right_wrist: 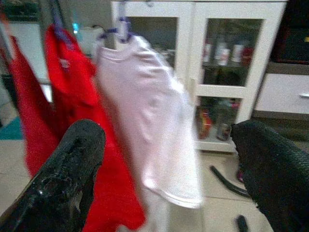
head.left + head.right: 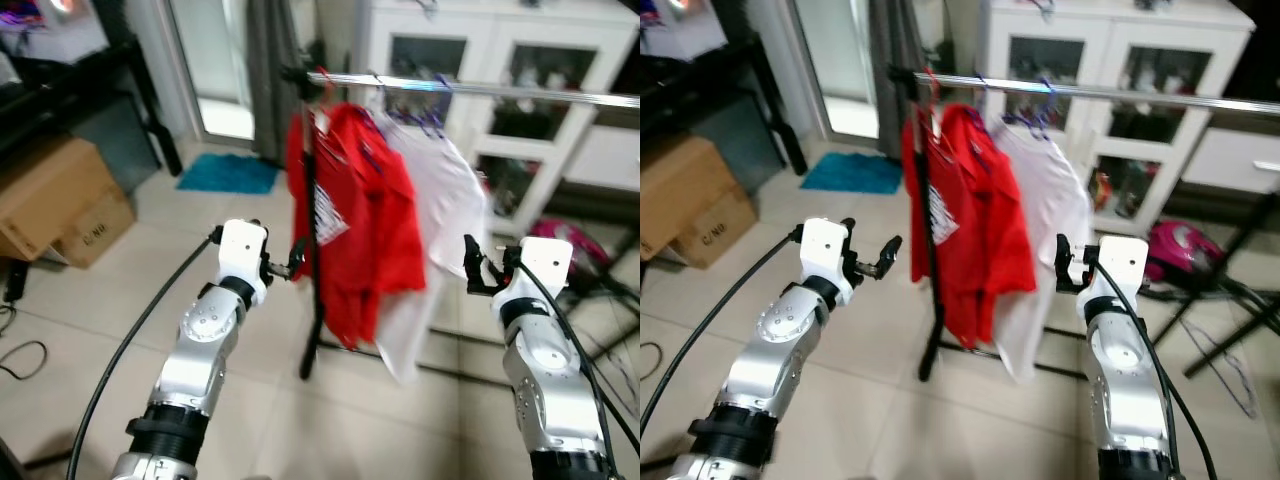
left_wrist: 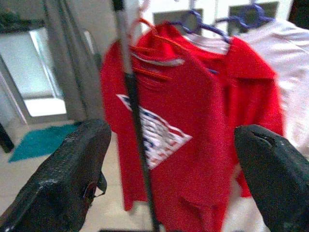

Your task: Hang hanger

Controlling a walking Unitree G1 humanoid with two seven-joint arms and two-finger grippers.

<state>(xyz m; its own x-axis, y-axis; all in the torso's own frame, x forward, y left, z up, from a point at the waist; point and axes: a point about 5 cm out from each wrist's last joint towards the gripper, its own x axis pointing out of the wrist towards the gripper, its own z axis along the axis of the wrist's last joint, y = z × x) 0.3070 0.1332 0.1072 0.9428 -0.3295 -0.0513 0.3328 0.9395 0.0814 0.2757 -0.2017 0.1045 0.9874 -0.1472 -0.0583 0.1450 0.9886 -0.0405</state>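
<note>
A silver rail (image 2: 480,88) on a black upright pole (image 2: 312,250) carries two red shirts (image 2: 360,220) and a white shirt (image 2: 450,200) on purple hangers (image 2: 425,110). An orange-red hanger (image 3: 154,34) hangs at the pole end. My left gripper (image 2: 290,262) is raised just left of the pole, open and empty; its fingers (image 3: 63,174) frame the red shirt (image 3: 193,121). My right gripper (image 2: 478,268) is open and empty too, level with the white shirt's lower right edge. Between its fingers (image 1: 63,179) I see the white shirt (image 1: 149,111).
A white glass-door cabinet (image 2: 500,70) stands behind the rack. Cardboard boxes (image 2: 55,195) and a black table (image 2: 90,70) are at the left, a teal mat (image 2: 225,172) by the door, a pink object (image 2: 570,235) on the floor at the right.
</note>
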